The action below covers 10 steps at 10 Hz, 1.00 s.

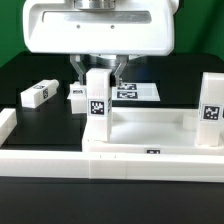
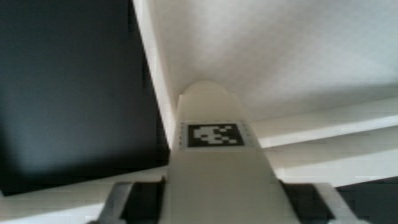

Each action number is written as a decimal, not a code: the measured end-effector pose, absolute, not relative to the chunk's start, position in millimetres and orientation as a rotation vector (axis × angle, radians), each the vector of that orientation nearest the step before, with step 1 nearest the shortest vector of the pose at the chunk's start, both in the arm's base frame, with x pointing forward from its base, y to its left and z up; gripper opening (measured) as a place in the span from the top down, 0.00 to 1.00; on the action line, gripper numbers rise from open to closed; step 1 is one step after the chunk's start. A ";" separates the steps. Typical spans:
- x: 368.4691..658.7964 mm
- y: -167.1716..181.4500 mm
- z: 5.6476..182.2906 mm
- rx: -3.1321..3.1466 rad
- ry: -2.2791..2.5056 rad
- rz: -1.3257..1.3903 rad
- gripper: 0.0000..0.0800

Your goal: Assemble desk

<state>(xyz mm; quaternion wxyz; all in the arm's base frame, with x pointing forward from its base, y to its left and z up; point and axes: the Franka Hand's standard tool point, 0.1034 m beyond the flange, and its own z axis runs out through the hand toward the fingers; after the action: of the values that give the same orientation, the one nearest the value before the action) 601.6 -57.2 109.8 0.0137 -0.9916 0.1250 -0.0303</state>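
The desk top (image 1: 150, 130) is a white tray with a raised rim, lying at the front of the black table. My gripper (image 1: 97, 72) hangs over the tray's corner on the exterior view's left, shut on an upright white leg (image 1: 97, 100) that bears a tag. The leg's lower end meets that corner; whether it is seated in the socket is hidden. In the wrist view the same leg (image 2: 217, 150) runs out from between my fingers (image 2: 134, 205) toward the tray (image 2: 285, 50). A second leg (image 1: 212, 110) stands upright at the tray's right corner.
Two loose white legs (image 1: 35, 95) (image 1: 77, 98) lie on the table behind the tray, on the exterior view's left. The marker board (image 1: 138, 92) lies flat behind my gripper. White border rails (image 1: 60, 165) run along the front and left edges.
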 end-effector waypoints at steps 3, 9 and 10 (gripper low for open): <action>601.0 -51.8 108.8 -2.984 0.836 -0.082 0.64; 601.7 -49.7 108.5 -2.745 1.403 -0.067 0.64; 601.8 -49.4 108.6 -2.704 1.475 -0.065 0.64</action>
<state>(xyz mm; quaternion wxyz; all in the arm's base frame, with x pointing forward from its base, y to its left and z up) 601.8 -49.4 108.6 0.0303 -0.8774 0.4784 -0.0210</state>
